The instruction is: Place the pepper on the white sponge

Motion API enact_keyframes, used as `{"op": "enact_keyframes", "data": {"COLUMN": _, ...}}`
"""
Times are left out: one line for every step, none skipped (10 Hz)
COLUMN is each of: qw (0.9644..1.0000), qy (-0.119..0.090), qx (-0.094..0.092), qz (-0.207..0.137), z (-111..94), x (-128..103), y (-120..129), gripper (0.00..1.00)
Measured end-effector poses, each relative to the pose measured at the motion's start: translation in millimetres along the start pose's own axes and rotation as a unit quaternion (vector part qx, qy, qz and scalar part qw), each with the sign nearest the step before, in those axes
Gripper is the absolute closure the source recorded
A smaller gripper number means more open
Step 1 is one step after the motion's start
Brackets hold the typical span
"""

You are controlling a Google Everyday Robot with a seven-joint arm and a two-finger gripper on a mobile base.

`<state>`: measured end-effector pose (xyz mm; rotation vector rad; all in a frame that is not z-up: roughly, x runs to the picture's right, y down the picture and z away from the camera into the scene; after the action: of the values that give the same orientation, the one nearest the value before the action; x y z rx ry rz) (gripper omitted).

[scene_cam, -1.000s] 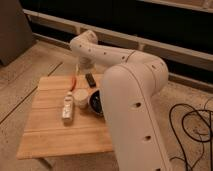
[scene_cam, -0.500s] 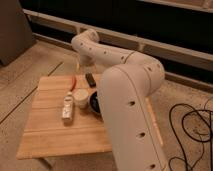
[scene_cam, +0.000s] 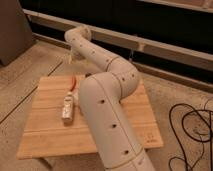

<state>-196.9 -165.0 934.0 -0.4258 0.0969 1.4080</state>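
The pepper (scene_cam: 73, 81) lies by the table's (scene_cam: 45, 135) far left corner, long axis running far to near, just nearside of the gripper (scene_cam: 74, 58), which hangs over the far edge with fingers spread and empty; the sponge (scene_cam: 68, 108) sits just nearer

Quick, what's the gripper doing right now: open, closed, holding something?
Gripper: open, holding nothing, up above the table's far edge; the pepper lies on the table.
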Motion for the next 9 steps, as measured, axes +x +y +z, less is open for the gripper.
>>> {"op": "enact_keyframes", "data": {"qw": 1.0000, "qy": 0.006, "qx": 0.001, "qz": -0.004, "z": 7.2, "x": 0.8, "y": 11.3, "gripper": 0.35}}
{"op": "enact_keyframes", "data": {"qw": 0.9998, "qy": 0.016, "qx": 0.006, "qz": -0.005, "z": 19.3, "x": 5.8, "y": 19.0, "gripper": 0.35}}
{"op": "enact_keyframes", "data": {"qw": 0.9994, "qy": 0.033, "qx": 0.011, "qz": -0.001, "z": 35.5, "x": 15.1, "y": 22.9, "gripper": 0.35}}
{"op": "enact_keyframes", "data": {"qw": 0.9988, "qy": 0.046, "qx": 0.019, "qz": 0.003, "z": 49.2, "x": 22.6, "y": 21.6, "gripper": 0.35}}
{"op": "enact_keyframes", "data": {"qw": 0.9983, "qy": 0.054, "qx": 0.024, "qz": 0.004, "z": 57.8, "x": 26.9, "y": 20.4, "gripper": 0.35}}
{"op": "enact_keyframes", "data": {"qw": 0.9975, "qy": 0.064, "qx": 0.031, "qz": 0.000, "z": 68.7, "x": 31.9, "y": 19.5, "gripper": 0.35}}
{"op": "enact_keyframes", "data": {"qw": 0.9971, "qy": 0.070, "qx": 0.029, "qz": 0.001, "z": 75.1, "x": 35.4, "y": 18.9, "gripper": 0.35}}
{"op": "enact_keyframes", "data": {"qw": 0.9968, "qy": 0.076, "qx": 0.023, "qz": 0.004, "z": 81.7, "x": 39.6, "y": 19.1, "gripper": 0.35}}
{"op": "enact_keyframes", "data": {"qw": 0.9959, "qy": 0.089, "qx": 0.008, "qz": 0.016, "z": 91.7, "x": 49.0, "y": 20.2, "gripper": 0.35}}
